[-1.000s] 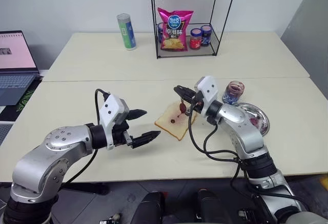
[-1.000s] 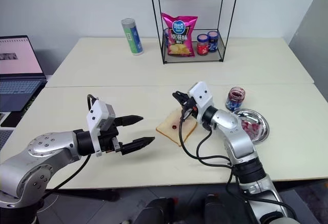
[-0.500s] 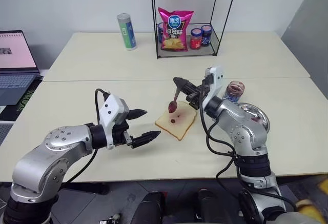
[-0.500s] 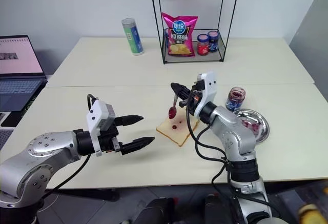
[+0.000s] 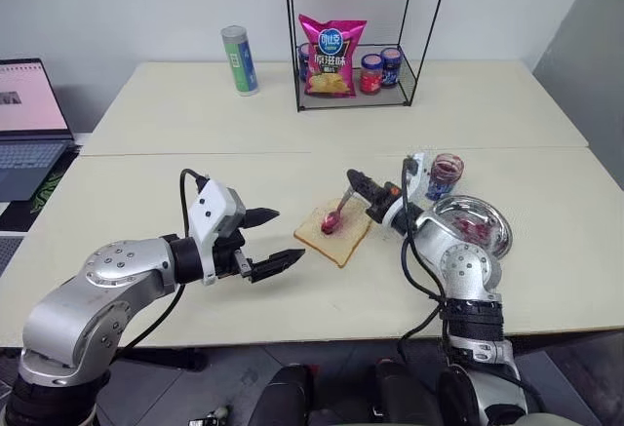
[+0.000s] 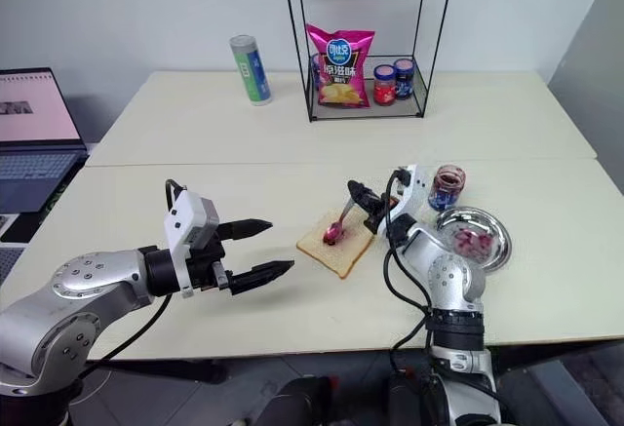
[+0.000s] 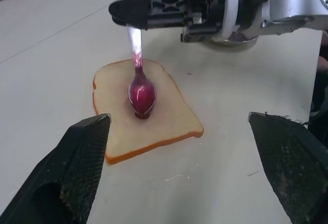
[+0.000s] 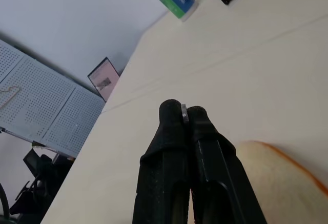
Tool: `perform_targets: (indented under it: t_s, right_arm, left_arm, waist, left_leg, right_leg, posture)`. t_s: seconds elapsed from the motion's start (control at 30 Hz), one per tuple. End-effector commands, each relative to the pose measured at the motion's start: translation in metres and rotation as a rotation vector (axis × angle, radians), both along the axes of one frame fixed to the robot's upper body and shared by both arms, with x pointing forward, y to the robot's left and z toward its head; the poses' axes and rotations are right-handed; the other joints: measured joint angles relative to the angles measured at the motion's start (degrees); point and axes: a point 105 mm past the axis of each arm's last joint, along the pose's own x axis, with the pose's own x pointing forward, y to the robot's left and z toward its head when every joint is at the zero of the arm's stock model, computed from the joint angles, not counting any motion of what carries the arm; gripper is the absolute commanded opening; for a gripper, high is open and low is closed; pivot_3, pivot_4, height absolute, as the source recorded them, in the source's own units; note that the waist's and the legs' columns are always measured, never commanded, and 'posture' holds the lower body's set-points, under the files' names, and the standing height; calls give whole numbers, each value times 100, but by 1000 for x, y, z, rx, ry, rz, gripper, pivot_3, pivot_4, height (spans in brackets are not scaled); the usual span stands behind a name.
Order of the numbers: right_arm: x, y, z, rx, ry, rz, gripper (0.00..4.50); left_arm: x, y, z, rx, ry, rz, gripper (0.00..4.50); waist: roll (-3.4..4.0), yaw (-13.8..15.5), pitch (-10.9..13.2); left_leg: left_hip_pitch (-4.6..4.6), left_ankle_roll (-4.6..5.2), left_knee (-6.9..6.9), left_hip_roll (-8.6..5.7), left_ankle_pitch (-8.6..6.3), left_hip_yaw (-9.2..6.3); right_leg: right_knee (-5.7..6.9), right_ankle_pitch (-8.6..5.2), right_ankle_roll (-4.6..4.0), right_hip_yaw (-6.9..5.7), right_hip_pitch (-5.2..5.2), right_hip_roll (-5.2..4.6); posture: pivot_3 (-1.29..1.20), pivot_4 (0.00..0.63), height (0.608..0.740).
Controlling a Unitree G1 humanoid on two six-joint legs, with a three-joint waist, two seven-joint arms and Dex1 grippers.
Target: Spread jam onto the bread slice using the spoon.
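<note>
Right gripper point(image 7: 134, 12) pinching spoon point(image 7: 139, 75), jam-coated bowl on bread slice point(image 7: 146, 110).

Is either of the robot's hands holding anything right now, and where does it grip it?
The right gripper pinches the spoon by the top end of its handle, its jam-coated bowl resting on the bread slice. The left gripper is open and holds nothing.

The pink snack bag point(image 5: 331, 56) in the wire shelf at the upper middle of the frame carries bold print in Chinese characters, too small to make out. The green-and-blue can point(image 5: 238, 59) to its left bears a label too small to read.
</note>
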Motion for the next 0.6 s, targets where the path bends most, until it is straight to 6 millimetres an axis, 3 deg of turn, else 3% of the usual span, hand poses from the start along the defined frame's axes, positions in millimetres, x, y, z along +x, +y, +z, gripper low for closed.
perform_targets:
  t_s: [0.03,0.17,0.6]
  right_arm:
    - [4,-2,2,-16,-38,-17,31]
    - [13,-14,-3,-78,-54,-99,31]
    - [36,-48,17,-109,-124,-232,31]
  left_arm:
    - [0,1,8,21,-47,-4,4500]
    - [1,1,9,22,-52,-5,4500]
    - [3,0,11,26,-55,-12,4500]
  waist:
    - [0,-5,0]
    - [0,-4,0]
    - [0,9,0]
  left_leg:
    - [0,0,0,0,0,0]
    - [1,0,0,0,0,0]
    - [2,-1,2,-3,2,-2]
  right_leg:
    - [0,0,0,0,0,0]
    - [0,0,0,-1,1,1]
    - [-1,1,3,0,4,2]
  posture:
    - [0,150,740]
    - [0,150,740]
    - [0,150,740]
